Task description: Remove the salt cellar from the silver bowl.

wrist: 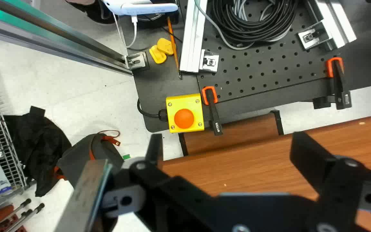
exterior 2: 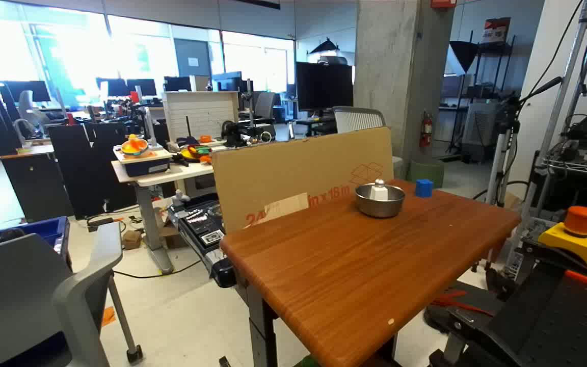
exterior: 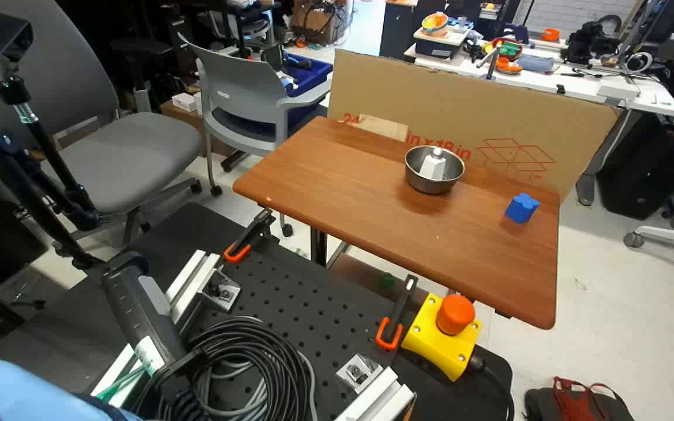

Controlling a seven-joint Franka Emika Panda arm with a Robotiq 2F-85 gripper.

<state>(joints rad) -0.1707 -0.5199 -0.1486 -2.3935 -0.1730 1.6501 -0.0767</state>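
Note:
The silver bowl (exterior: pixel 427 186) stands upright towards the back of the wooden table; it also shows in an exterior view (exterior 2: pixel 381 209). The white salt cellar (exterior: pixel 432 166) sits inside it, leaning against the inner wall, with its rounded grey top above or near the rim; its upper part shows in an exterior view (exterior 2: pixel 379 192) too, its lower part hidden by the bowl wall. My gripper (wrist: pixel 226 138) shows only in the wrist view. Its two black fingers are wide apart with nothing between them, high above the table's front edge. Bowl and salt cellar do not show clearly in the wrist view.
A blue cube-like block (exterior: pixel 521 209) stands on the wooden table (exterior: pixel 337 175), to one side of the bowl. A cardboard sheet (exterior: pixel 489 117) stands upright along the back edge. A yellow emergency-stop box (wrist: pixel 184 112), orange clamps (wrist: pixel 209 94) and coiled cables (wrist: pixel 253 22) lie on the black base plate.

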